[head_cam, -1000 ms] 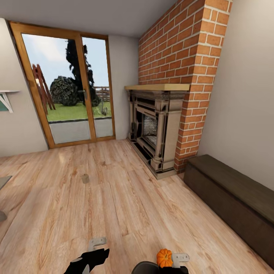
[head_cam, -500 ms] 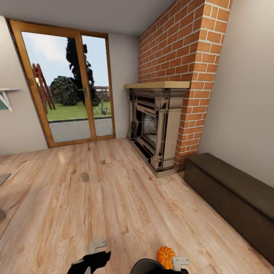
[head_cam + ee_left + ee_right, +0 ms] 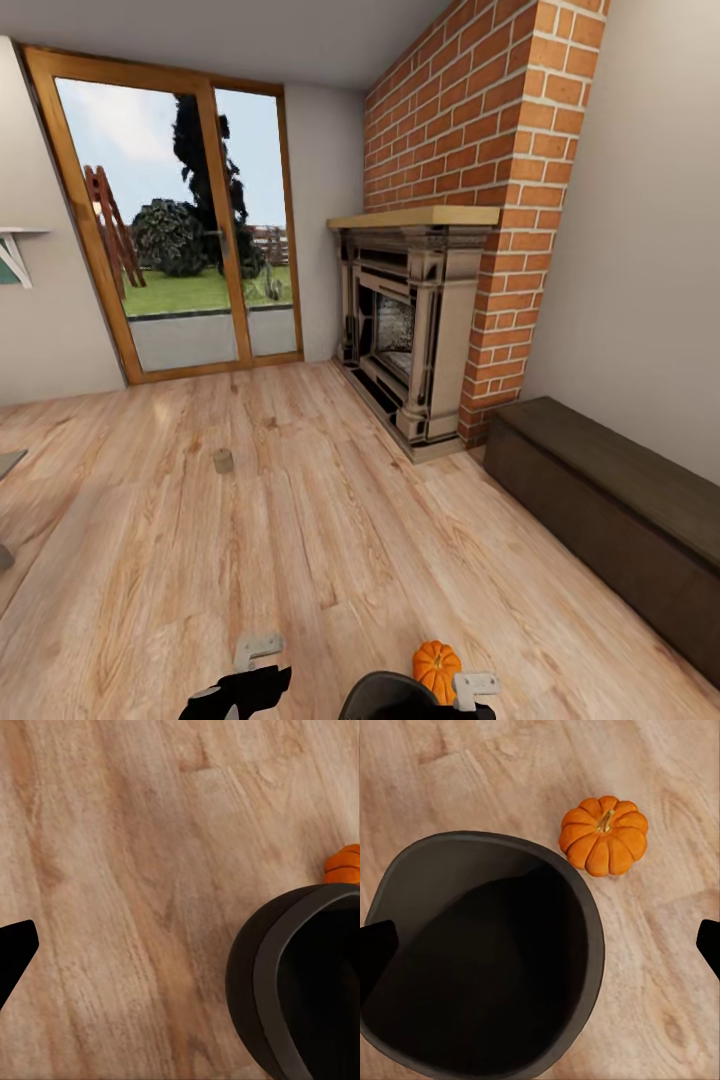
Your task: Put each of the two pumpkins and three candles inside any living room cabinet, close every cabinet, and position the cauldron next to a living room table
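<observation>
One orange pumpkin (image 3: pixel 437 668) sits on the wooden floor right beside the black cauldron (image 3: pixel 385 698) at the bottom of the head view. From the right wrist I see the cauldron (image 3: pixel 472 952) from above, the pumpkin (image 3: pixel 604 834) close to its rim. My right gripper (image 3: pixel 540 952) hangs open over the cauldron, holding nothing. My left gripper (image 3: pixel 250 668) hovers over bare floor, open; one dark fingertip (image 3: pixel 15 952) shows, with the cauldron (image 3: pixel 300 982) and pumpkin (image 3: pixel 345 864) off to the side. A small beige candle (image 3: pixel 223 460) stands on the floor further ahead. The dark-brown cabinet (image 3: pixel 600 500) runs along the right wall, shut.
A brick chimney with a fireplace (image 3: pixel 410 330) stands ahead on the right. Glass doors (image 3: pixel 180 230) to a garden fill the far wall. A grey furniture edge (image 3: pixel 6 465) pokes in at the left. Open wooden floor lies between me and the candle.
The whole picture has drifted slightly upward, so the camera moved. Pumpkin and cauldron have shifted slightly up in the picture relative to both grippers.
</observation>
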Available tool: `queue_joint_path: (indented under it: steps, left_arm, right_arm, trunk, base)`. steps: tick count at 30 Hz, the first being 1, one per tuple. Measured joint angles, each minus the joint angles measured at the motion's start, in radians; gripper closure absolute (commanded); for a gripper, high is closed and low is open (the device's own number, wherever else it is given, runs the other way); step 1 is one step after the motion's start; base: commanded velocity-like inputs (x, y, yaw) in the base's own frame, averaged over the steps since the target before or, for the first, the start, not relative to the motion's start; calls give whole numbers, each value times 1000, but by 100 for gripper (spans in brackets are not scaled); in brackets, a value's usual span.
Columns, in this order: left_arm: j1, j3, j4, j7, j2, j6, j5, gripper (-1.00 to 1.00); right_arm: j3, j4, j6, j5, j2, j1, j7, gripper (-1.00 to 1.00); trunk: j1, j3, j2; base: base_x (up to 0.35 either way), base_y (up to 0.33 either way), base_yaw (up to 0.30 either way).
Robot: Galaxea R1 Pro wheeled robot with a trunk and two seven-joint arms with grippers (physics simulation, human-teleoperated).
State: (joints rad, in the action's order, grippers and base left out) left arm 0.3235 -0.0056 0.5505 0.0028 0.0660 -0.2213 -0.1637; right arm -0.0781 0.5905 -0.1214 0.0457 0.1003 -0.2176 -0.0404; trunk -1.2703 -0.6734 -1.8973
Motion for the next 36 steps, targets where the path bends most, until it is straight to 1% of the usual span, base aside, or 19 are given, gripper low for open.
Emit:
queue_joint_path:
  steps: [14,19,21,25,28,30,33,36]
  left_arm:
    - [0,-6,0,1,0,0,1,-100]
    - [0,-55,-12,2,3,6,1,-100]
    - [0,-64,-23,3,8,19,1,-100]
    - [0,-68,-28,7,15,28,4,-100]
    - [0,-67,-30,45,25,29,23,-100]
    - [0,-65,-34,81,39,31,42,-100]
    - [0,-65,-36,110,51,41,53,-100]
    - [0,-65,-40,122,57,49,58,-100]
  right_arm:
    - [1,1,5,1,0,0,0,-100]
    - [2,0,18,3,0,0,-1,-100]
    - [5,0,19,4,0,0,-1,-100]
    - [7,0,20,5,0,0,-1,-100]
    - [7,0,19,7,0,0,-1,-100]
    - [7,0,19,7,0,0,-1,-100]
    - [7,0,18,7,0,0,-1,-100]
    - [7,0,19,6,0,0,-1,-100]
  trunk:
    - [-54,-44,-98]
    - [-73,-60,-133]
    - [-81,-66,-147]
    - [-96,-78,-175]
    - [-107,-88,-196]
    - [-115,-94,-210]
    - [-127,-103,-231]
    - [-138,-113,-252]
  base:
    - [0,0,0]
    - [0,0,0]
    - [0,0,0]
    - [0,0,0]
    - [0,0,0]
    - [0,0,0]
    - [0,0,0]
    - [0,0,0]
